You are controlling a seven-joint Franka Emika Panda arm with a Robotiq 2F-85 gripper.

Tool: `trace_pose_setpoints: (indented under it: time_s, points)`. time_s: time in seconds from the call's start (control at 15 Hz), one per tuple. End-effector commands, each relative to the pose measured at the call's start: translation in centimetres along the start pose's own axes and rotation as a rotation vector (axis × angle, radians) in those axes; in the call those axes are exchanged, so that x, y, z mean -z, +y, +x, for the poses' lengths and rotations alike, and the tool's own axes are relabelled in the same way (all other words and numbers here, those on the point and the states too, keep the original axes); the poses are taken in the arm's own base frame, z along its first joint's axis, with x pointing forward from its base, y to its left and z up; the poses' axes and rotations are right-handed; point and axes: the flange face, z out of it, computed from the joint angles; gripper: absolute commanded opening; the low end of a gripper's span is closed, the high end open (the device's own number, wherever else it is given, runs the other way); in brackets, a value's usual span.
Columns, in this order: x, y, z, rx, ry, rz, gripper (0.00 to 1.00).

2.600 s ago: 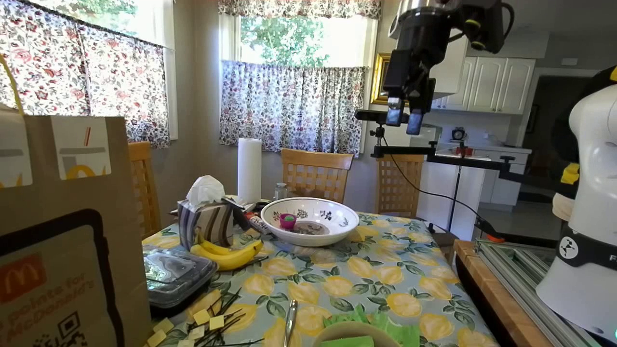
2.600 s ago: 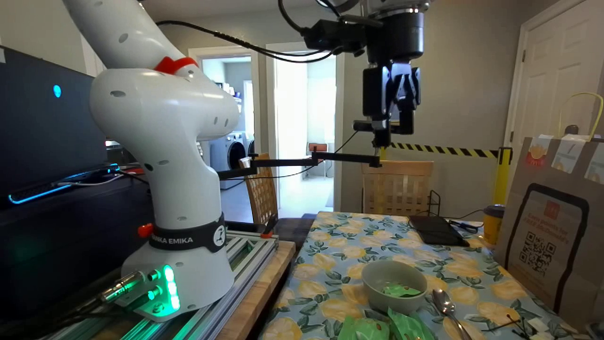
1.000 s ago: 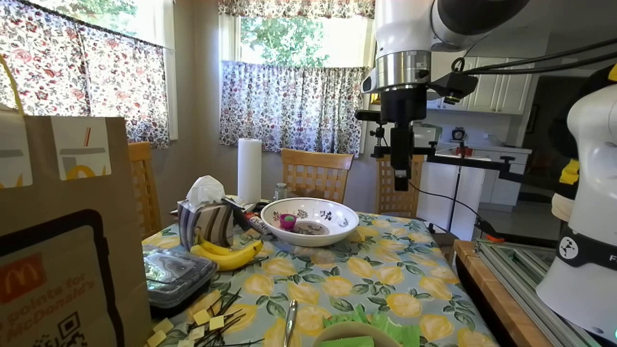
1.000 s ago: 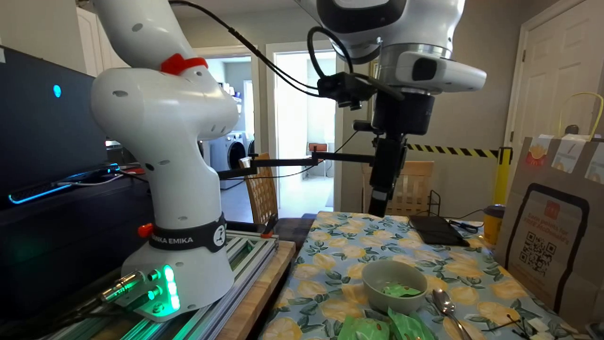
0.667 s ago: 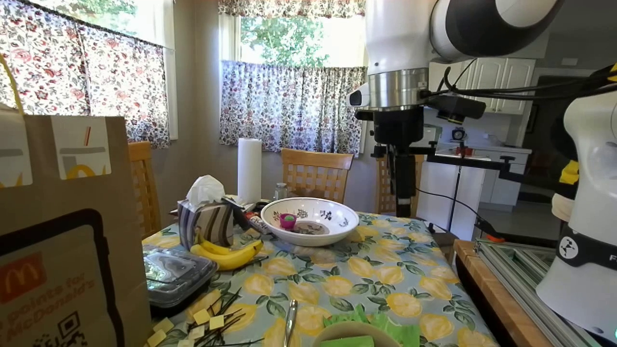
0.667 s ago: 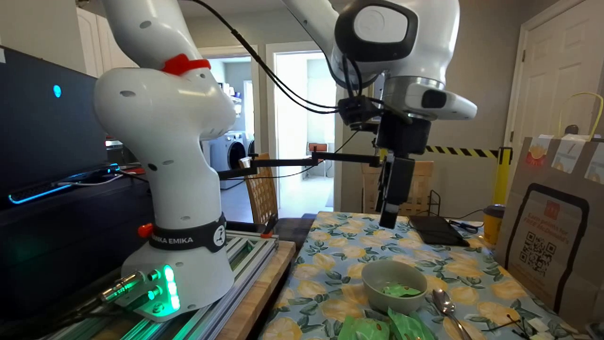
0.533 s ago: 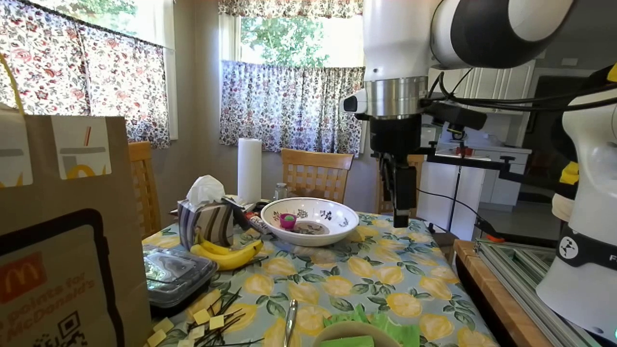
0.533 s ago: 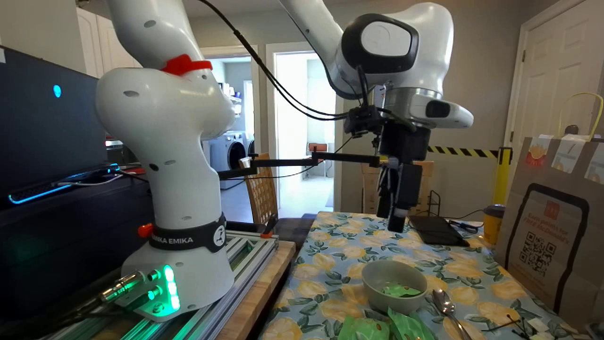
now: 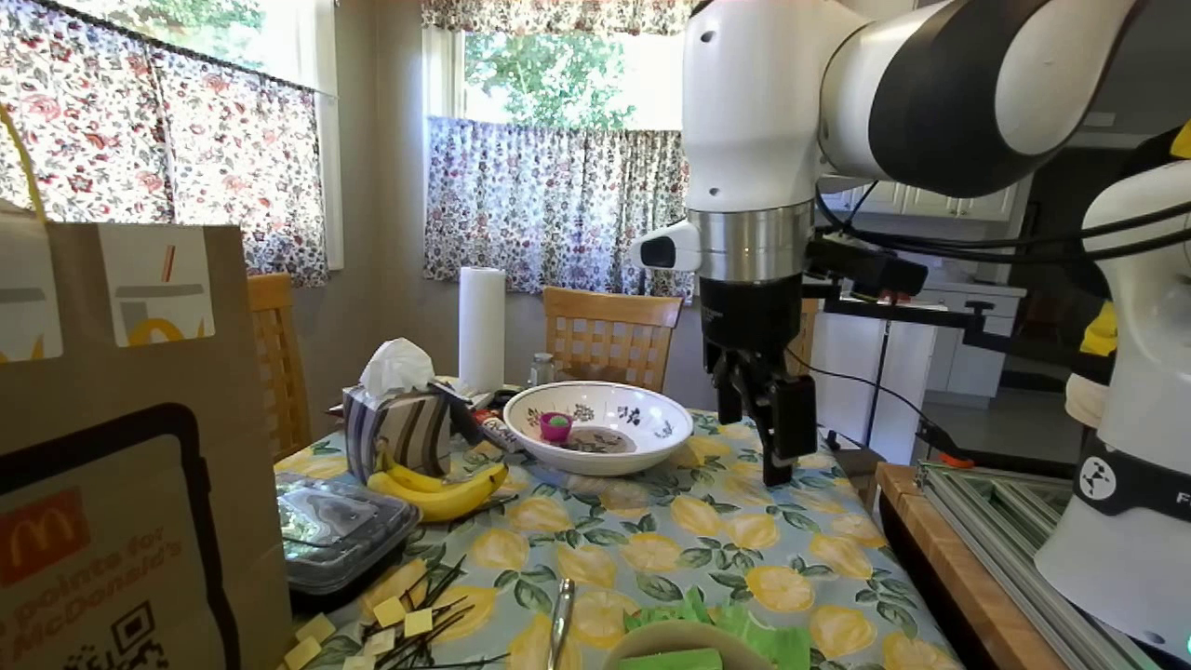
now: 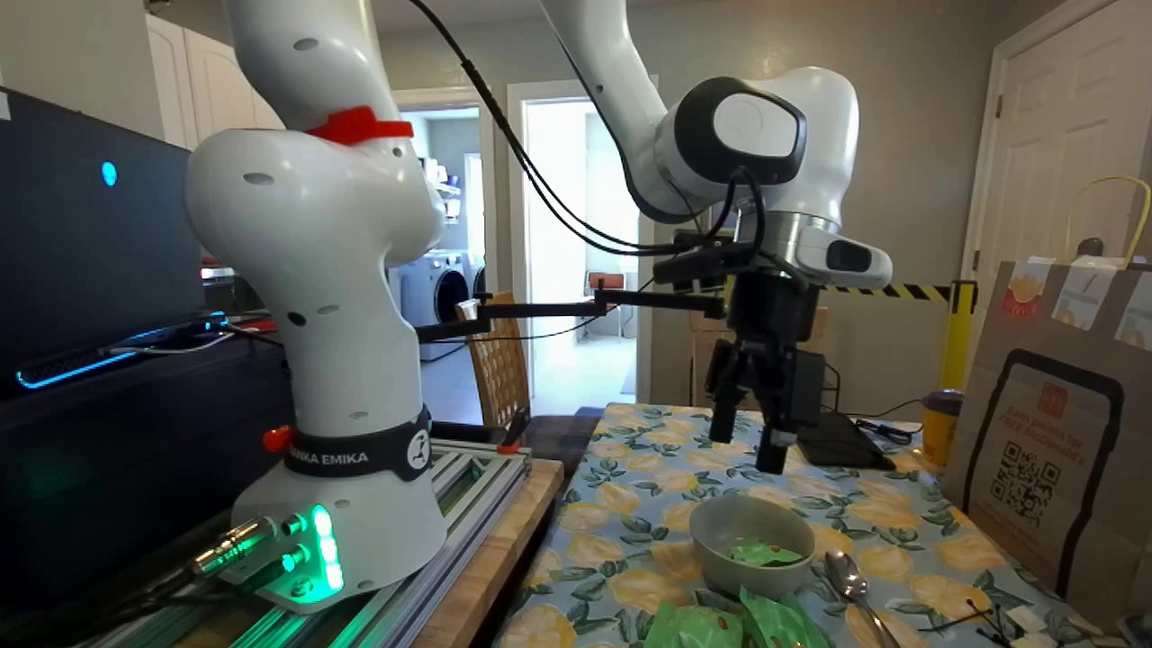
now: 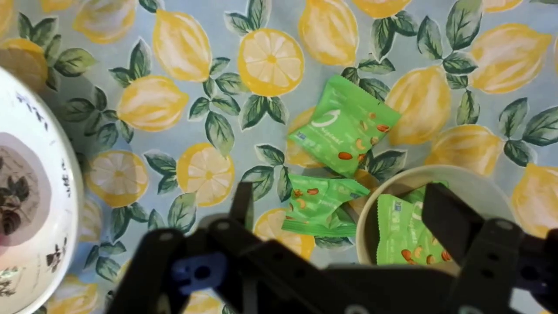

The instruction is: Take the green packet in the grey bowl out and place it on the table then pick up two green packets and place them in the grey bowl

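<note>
The grey bowl stands on the lemon-print tablecloth with a green packet inside. In the wrist view the bowl rim is at the lower right, and the packet in it is partly covered by a finger. Two green packets lie on the table beside the bowl, one farther up and one close to the rim. My gripper is open and empty, pointing down, well above the table. In an exterior view its fingers are also apart.
A large white bowl with a pink cup stands on the table. A spoon lies beside the grey bowl. Bananas, a tissue box, a lidded black container and a paper bag stand around the table.
My gripper has come down from high up and now points down over the table, its fingers visibly apart. The bowls and packets have not moved.
</note>
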Motion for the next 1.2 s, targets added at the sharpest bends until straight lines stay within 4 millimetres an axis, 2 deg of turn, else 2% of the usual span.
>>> trace_pose_setpoints:
  time_s: [0.0,0.13,0.53,1.07,1.13]
  points:
    - [0.1,0.0,-0.1,0.011,0.007,0.003,1.00]
    - [-0.4,0.0,0.5,0.023,0.015,0.003,1.00]
    - [-1.9,-2.1,2.3,0.159,0.128,-0.005,1.00]
    - [-6.4,-3.9,4.9,0.365,0.186,0.099,1.00]
    - [-5.3,-3.7,4.0,0.318,0.187,0.077,1.00]
